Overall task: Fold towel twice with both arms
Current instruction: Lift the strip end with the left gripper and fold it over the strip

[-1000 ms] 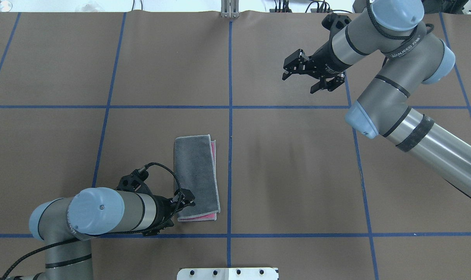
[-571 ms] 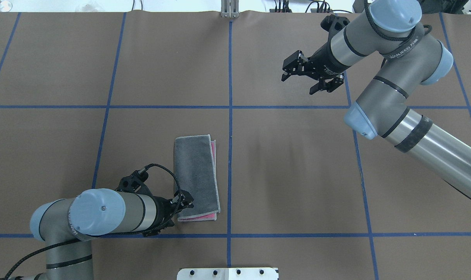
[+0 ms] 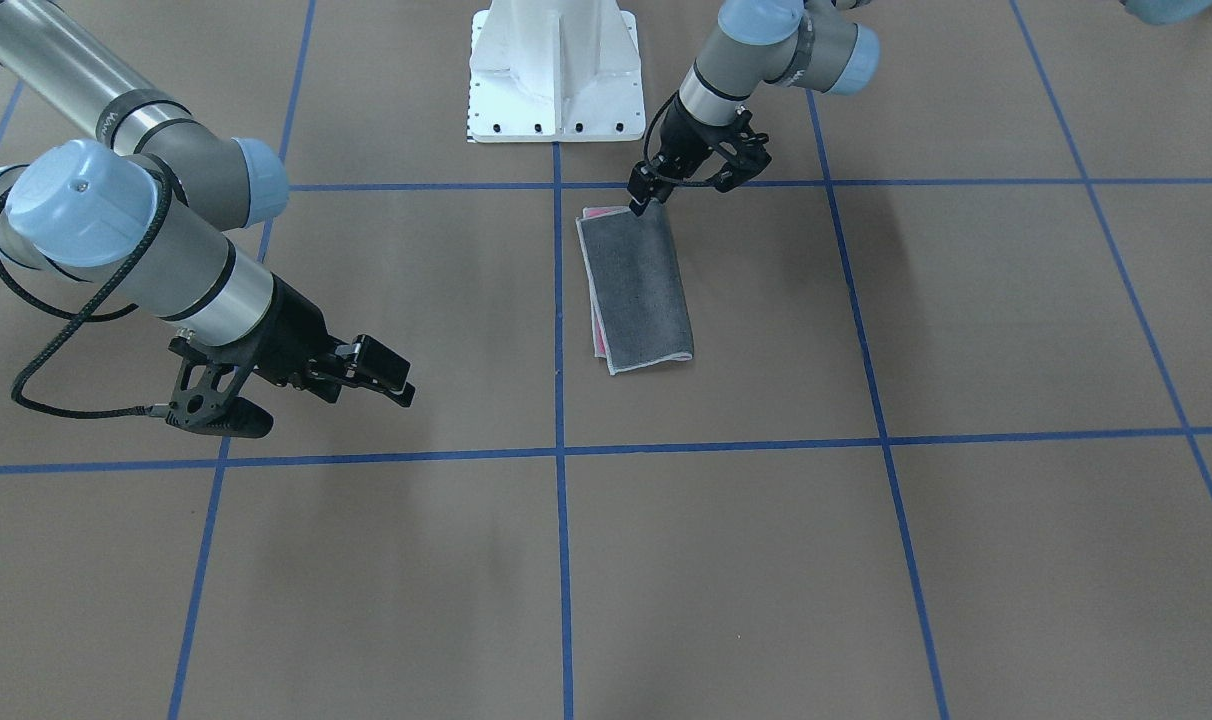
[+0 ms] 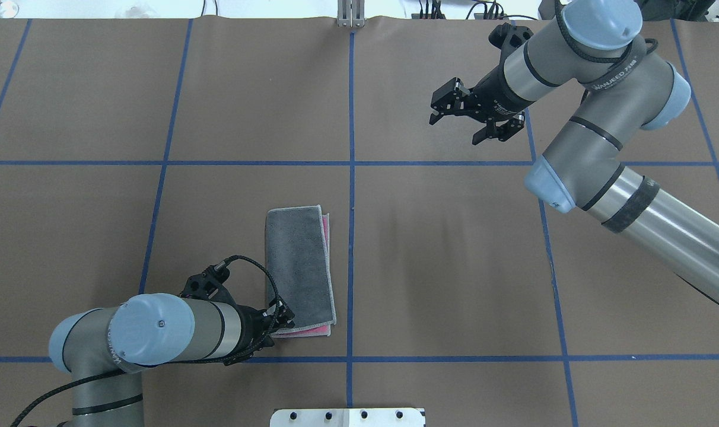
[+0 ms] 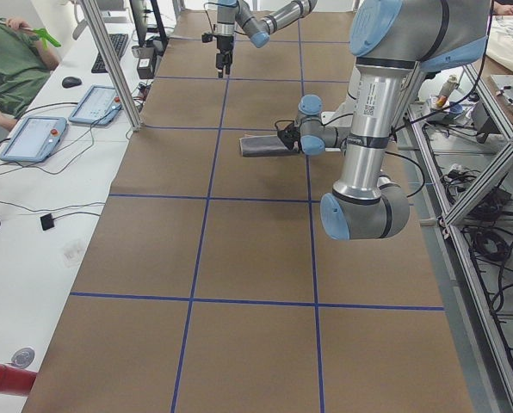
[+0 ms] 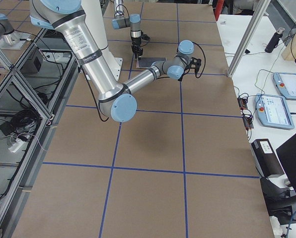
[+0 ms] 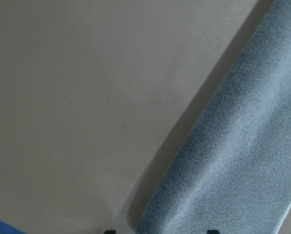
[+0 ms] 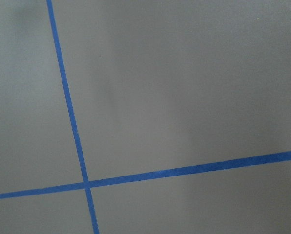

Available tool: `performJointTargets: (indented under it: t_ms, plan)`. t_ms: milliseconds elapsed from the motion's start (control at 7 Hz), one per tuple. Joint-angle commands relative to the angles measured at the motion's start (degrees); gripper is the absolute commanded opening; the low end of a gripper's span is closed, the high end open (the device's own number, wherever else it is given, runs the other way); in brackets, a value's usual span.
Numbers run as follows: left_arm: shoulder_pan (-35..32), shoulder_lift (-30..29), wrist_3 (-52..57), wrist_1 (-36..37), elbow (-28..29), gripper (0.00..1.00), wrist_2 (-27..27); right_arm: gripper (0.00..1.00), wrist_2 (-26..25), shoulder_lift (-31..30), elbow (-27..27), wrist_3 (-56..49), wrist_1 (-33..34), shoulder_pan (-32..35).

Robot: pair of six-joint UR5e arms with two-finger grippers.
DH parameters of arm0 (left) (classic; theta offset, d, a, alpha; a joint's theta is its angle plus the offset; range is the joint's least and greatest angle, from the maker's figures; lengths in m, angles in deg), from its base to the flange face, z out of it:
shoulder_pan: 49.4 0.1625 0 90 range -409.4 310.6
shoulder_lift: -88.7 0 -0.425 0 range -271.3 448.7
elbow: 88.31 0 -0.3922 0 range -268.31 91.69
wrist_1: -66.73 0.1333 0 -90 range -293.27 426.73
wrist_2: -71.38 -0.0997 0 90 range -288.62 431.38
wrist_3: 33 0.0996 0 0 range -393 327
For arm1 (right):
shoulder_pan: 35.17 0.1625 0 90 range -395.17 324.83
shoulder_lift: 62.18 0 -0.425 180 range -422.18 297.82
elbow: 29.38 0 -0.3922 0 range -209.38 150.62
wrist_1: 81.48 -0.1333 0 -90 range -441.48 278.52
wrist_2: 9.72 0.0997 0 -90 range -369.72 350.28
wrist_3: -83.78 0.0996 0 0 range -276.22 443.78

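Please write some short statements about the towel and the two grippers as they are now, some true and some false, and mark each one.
1. The towel lies folded with its grey face up. True.
2. The right gripper holds one corner of the towel. False: it hangs open over the bare table, far from the towel.
3. The left gripper is at a corner of the towel on the robot's side. True.
4. The towel lies across the blue centre line. False: it lies wholly on the robot's left of that line, without touching it.
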Motion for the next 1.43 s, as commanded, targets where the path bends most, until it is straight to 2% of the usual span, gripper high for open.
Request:
performJointTargets:
  t_ms: [0,286,571,857,1143,1286]
  plan:
    - [0.0,0.1,0.0,0.0,-0.1,0.29,0.0,0.99,0.0,-0.1,0.0,0.0,0.0,-0.2]
    - [-0.1,-0.4,-0.1,0.0,-1.3,0.12,0.1,0.99,0.0,-0.1,0.0,0.0,-0.1,-0.3]
    - [-0.5,-0.4,-7.1,0.1,-5.3,0.06,0.2,0.99,-0.1,-0.2,0.0,0.0,-0.1,-0.5]
    - [-1.9,-1.2,-9.1,0.1,-6.9,0.06,0.0,0.99,-0.2,-0.2,0.1,0.0,-0.1,-0.9]
    - [-8.9,-3.3,-9.0,-0.6,-2.9,0.06,-1.4,0.99,-0.2,-0.2,0.1,0.0,-0.1,-1.1]
    - [-12.2,-4.8,-8.6,-0.9,1.2,0.06,-1.4,0.99,-0.2,-0.1,0.5,0.0,-0.2,-1.1]
